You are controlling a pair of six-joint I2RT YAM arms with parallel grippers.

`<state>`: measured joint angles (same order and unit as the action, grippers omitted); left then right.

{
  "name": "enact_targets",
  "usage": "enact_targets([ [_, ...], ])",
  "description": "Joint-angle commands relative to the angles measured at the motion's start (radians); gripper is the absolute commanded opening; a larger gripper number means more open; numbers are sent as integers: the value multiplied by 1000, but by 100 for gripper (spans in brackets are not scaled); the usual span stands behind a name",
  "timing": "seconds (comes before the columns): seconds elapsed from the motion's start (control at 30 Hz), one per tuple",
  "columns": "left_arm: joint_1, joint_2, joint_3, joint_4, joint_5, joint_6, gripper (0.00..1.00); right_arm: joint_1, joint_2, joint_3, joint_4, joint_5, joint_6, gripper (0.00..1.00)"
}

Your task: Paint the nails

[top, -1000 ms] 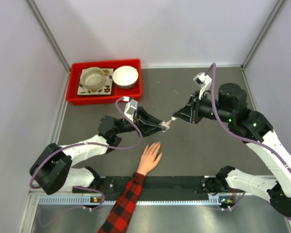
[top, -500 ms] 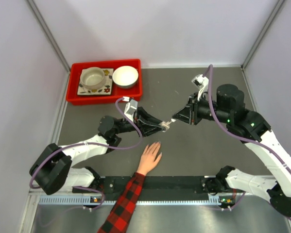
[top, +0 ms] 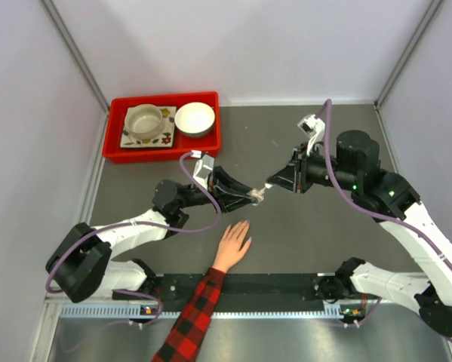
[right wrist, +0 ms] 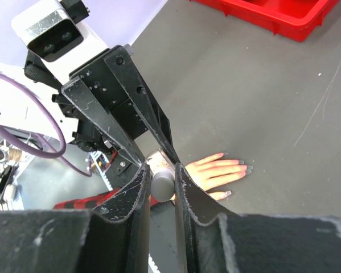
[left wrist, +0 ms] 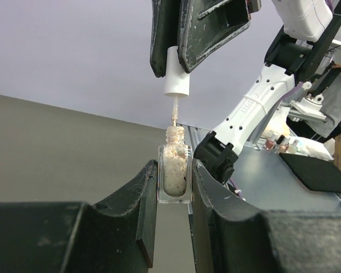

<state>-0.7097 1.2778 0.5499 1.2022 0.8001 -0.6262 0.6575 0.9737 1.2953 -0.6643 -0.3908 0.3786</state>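
Surface materials and finishes of the workcell.
Tabletop: dark grey, matt, with fine pale scratches. Tray: red plastic, smooth, slightly glossy. Bowl: white, glazed, shiny. Bottle: clear glass, glossy, filled with a pale speckled liquid. Cap: white plastic, smooth and matt. Left gripper and right gripper: black fingers, matt and finely grained, with edges scuffed to grey. Arm shells: white plastic, smooth, with a light sheen. Cable: purple, smooth sheath. Sleeve: red-and-black plaid woven cloth, soft and matt. Near edge: bare brushed metal, dull sheen.
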Motion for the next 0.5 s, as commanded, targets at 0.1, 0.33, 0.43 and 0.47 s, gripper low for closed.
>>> enact_targets([
  [0.1, -7, -35, 35, 43, 1, 11, 0, -7, 5, -11, 69, -26, 16, 0],
  [0.33, -7, -40, 35, 42, -12, 19, 0, -6, -6, -37, 72, -42, 22, 0],
  [0.43, -7, -38, 35, 42, -16, 17, 0, -6, -7, -44, 72, -52, 25, 0],
  [0.47, -7, -40, 36, 45, -16, 16, 0, -6, -7, -45, 72, -54, 25, 0],
])
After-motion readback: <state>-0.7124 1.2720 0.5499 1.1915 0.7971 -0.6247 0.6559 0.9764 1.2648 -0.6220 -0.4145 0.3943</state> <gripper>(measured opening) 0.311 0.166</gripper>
